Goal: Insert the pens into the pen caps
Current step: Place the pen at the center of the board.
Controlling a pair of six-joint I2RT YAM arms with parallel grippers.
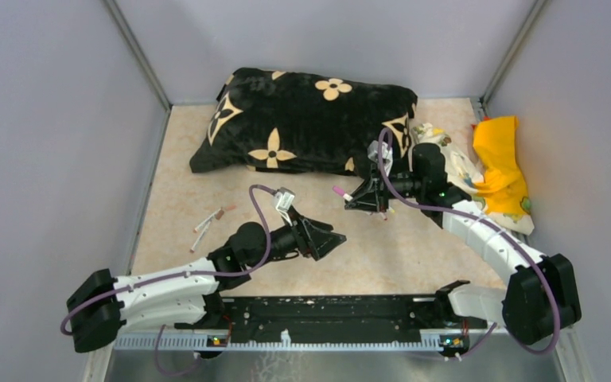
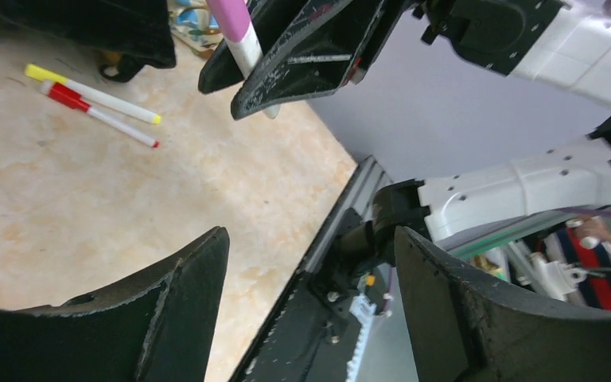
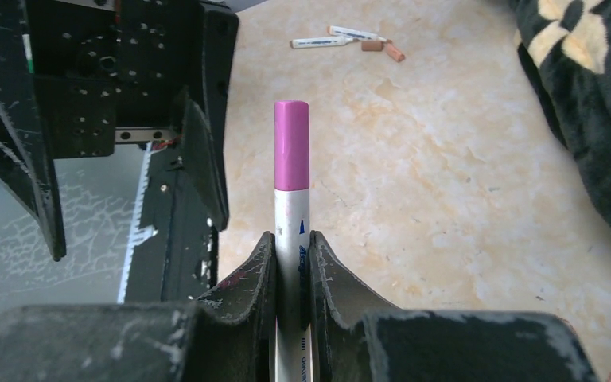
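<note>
**Desk:** What has your right tool got?

**Me:** My right tool (image 3: 293, 248) is clamped on one pen (image 3: 292, 211). Its pink cap (image 3: 291, 143) is fitted and points away from my wrist. It hangs above the tabletop (image 1: 414, 247), near the front of the cushion (image 1: 302, 111).

**Desk:** And the left?

**Me:** My left tool (image 2: 310, 235) is spread wide and holds nothing. It sits just beside the right one, facing it.

**Desk:** Count the rest for me.

**Me:** Two capped pens lie side by side on the tabletop under the right tool, a yellow pen (image 2: 87, 94) and a red pen (image 2: 99, 116). Two white pens (image 3: 334, 37) lie close together on the left side, with two loose caps (image 3: 382, 49), brownish, just beside their ends. That makes five pens and three caps I can count apart.
</note>
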